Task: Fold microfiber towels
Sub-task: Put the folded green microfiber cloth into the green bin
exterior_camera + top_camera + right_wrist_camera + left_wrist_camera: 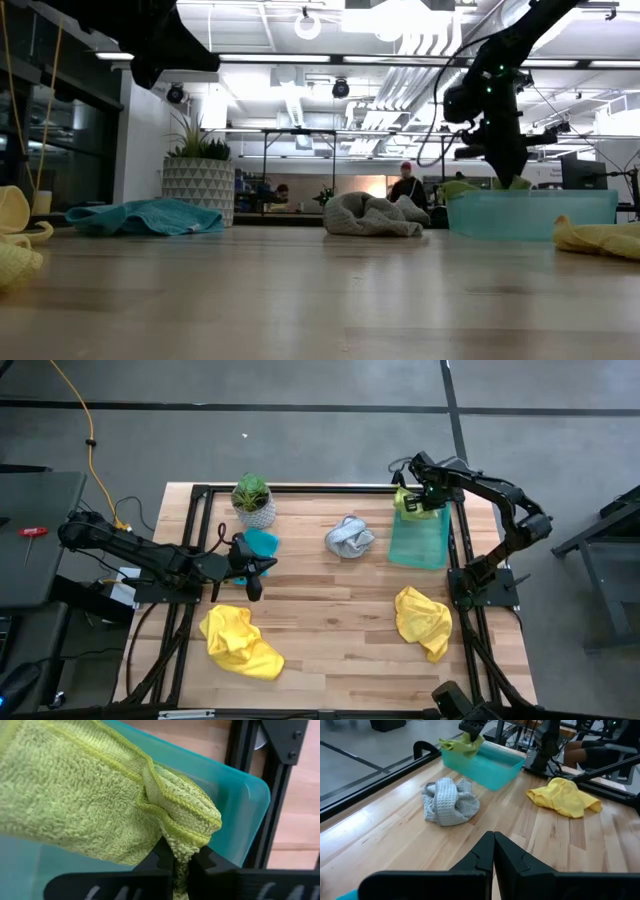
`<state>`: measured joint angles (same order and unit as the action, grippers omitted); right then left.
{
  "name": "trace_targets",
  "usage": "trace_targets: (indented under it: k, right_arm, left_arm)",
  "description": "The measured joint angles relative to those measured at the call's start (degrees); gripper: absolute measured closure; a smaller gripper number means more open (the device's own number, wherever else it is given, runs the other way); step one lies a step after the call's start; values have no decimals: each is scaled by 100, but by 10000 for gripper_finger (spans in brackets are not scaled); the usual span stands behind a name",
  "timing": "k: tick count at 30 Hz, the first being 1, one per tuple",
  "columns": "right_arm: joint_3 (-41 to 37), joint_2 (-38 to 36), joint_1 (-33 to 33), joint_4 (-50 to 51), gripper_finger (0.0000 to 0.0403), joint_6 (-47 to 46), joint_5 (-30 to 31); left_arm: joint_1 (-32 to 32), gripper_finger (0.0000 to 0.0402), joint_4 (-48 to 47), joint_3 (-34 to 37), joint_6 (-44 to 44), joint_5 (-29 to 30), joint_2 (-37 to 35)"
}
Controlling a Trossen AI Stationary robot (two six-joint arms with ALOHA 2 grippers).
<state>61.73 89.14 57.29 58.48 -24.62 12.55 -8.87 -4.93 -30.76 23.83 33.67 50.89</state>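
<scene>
Robotics lab or open-plan workshop, not a home: wooden tabletop (340,630) boxed in a black metal frame (300,488) on a bare grey concrete floor (300,430), with a yellow cable (88,435) trailing across the floor beyond the frame's far left corner and another bench (30,535) just left of the frame. Looking level across the tabletop, the room behind has an exposed ceiling with white ducts (420,60), strip lights (270,58), more work tables (300,140) and a seated person (407,185) in the background. The potted plant (253,500) at the frame's far edge is the only decor.
</scene>
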Motion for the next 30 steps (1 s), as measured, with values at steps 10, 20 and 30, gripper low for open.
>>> trace_targets:
  k: [10, 20, 30]
  right_arm:
    - [-236, 40, -232, -204, 403, -375, 662]
    - [-238, 296, -423, 24, 403, -992, 1216]
    - [-238, 354, -406, -81, 402, -1555, 1207]
  left_arm:
    - [1, 401, -3, 0, -2, 0, 0]
    - [1, 401, -4, 0, -2, 0, 0]
    - [1, 401, -4, 0, -4, 0, 0]
